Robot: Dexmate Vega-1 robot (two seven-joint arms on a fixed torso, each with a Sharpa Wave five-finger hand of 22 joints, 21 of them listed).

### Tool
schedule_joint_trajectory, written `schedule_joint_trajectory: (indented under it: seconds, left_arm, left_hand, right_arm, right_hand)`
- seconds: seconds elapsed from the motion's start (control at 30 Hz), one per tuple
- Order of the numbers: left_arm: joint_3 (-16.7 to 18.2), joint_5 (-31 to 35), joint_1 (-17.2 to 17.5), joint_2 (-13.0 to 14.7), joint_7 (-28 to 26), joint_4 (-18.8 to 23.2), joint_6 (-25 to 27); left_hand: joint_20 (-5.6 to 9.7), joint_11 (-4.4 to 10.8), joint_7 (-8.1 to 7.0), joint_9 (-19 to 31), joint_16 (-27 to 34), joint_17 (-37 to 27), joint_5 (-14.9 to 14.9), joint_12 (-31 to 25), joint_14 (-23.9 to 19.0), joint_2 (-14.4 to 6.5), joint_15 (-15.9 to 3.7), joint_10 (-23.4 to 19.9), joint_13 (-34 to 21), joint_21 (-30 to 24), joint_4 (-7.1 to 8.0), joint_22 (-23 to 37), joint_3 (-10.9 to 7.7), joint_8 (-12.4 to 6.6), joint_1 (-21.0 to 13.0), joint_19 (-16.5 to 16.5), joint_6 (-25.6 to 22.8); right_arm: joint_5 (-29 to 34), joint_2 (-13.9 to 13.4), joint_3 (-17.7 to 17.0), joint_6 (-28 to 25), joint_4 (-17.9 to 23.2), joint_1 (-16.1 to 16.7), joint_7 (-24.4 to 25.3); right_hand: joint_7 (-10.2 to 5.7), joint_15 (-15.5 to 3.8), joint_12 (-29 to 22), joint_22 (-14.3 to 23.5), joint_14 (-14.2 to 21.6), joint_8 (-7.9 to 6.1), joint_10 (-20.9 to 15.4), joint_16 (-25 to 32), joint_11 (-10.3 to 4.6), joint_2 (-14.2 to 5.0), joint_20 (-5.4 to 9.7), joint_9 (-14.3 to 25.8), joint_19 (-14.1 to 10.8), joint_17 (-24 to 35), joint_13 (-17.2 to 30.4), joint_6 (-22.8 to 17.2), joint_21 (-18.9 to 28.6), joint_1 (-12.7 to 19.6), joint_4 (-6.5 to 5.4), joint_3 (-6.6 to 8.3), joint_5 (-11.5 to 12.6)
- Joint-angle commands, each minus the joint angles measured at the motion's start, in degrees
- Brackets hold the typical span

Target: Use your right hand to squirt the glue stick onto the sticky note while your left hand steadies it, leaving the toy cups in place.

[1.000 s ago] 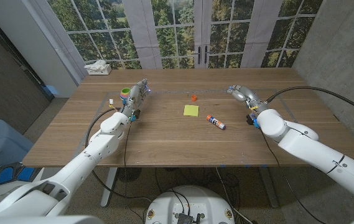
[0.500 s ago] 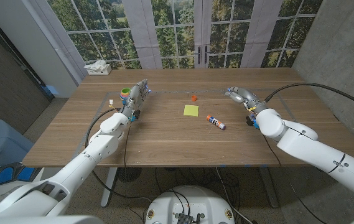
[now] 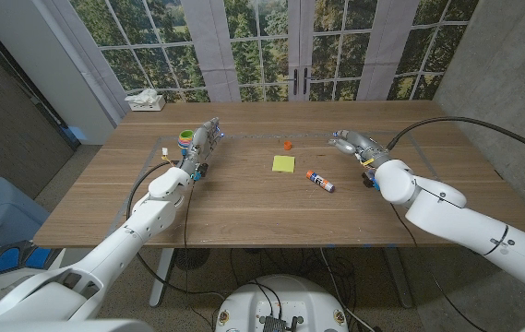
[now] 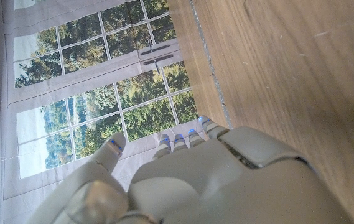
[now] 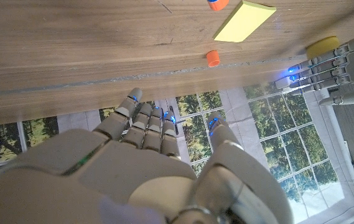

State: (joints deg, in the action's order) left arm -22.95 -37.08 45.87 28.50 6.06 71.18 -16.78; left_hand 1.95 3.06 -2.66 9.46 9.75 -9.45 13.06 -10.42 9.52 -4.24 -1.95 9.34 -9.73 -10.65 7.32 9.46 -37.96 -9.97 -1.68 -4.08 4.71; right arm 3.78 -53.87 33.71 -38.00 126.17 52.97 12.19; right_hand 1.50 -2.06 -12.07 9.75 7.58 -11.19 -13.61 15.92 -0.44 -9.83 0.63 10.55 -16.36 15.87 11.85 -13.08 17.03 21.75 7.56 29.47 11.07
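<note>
In the head view the left arm reaches up from the lower left corner and its left robot hand [image 3: 205, 140] stands at the upper left of the wooden tabletop [image 3: 244, 207], fingers extended and holding nothing, just beside a stack of toy cups [image 3: 185, 137] at its far side. The right arm comes in from the lower right corner, bends at a rounded joint, and ends in the right robot hand [image 3: 350, 141] at the upper right of the frame, fingers stretched out toward the centre, apart and empty, well clear of the task's things. The yellow sticky note [image 3: 283, 164] lies flat near the centre of the frame, with the glue stick [image 3: 319, 181] lying on its side just to its lower right, not touching it. A small orange cap [image 3: 287, 145] sits just above the note. In the right wrist view the fingers [image 5: 140, 117] point toward the tabletop edge, and the sticky note [image 5: 244, 20] and cap [image 5: 213, 58] show beyond them.
</note>
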Motion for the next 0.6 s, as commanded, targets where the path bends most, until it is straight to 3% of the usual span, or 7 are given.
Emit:
schedule_joint_trajectory:
  seconds: [0.03, 0.27, 0.6]
  left_arm:
    - [0.0, -0.4, -0.2, -0.1, 0.9, -0.7, -0.4]
    - [0.1, -0.4, 0.1, 0.1, 1.1, -0.5, -0.4]
    - [0.3, -0.7, 0.8, 0.5, 1.0, 0.3, -0.2]
  left_hand:
    - [5.24, -0.02, 0.14, 0.2, 0.4, -0.3, 0.4, -0.5, 2.9, -5.0, -4.01, -0.2, -0.2, -0.2, 0.12, 0.3, -0.44, -0.26, -0.1, -0.6, -0.2]
    - [5.22, -0.03, 0.23, 0.2, 0.4, -0.3, 0.4, -0.5, 2.8, -5.0, -4.03, -0.2, -0.2, -0.2, 0.12, 0.3, -0.45, -0.28, -0.1, -0.6, -0.3]
    - [5.27, -0.06, 0.23, 0.2, 0.4, -0.3, 0.4, -0.5, 2.8, -5.0, -4.00, -0.3, -0.2, -0.2, 0.14, 0.3, -0.47, -0.26, -0.1, -0.6, -0.3]
  right_arm:
    - [5.7, -0.1, 4.4, -6.1, 2.1, -2.8, -3.9]
    - [8.6, 0.1, 6.7, -8.6, 3.0, -4.1, -5.4]
    - [12.0, 0.2, 9.5, -12.9, 4.3, -5.8, -7.9]
  right_hand:
    - [-0.80, -0.94, 0.1, 0.2, -0.2, 0.24, 0.1, 0.3, -0.47, -0.02, -0.25, 0.1, -0.1, 0.1, 0.2, 0.0, -0.2, 1.3, 0.64, 0.20, 0.4]
    - [-1.18, -1.24, 0.2, 0.3, 1.0, 0.09, 0.4, 0.9, -0.88, 0.21, 0.22, 0.2, -2.0, 0.2, 0.3, 0.0, 0.2, 2.4, 1.22, 0.34, 0.5]
    - [-1.67, -1.10, 0.3, 0.4, 0.5, -0.07, 0.7, 0.8, -1.31, 0.25, -0.09, 0.2, -1.6, 0.3, 0.3, -0.2, -0.1, 3.0, 1.40, 0.35, 0.5]
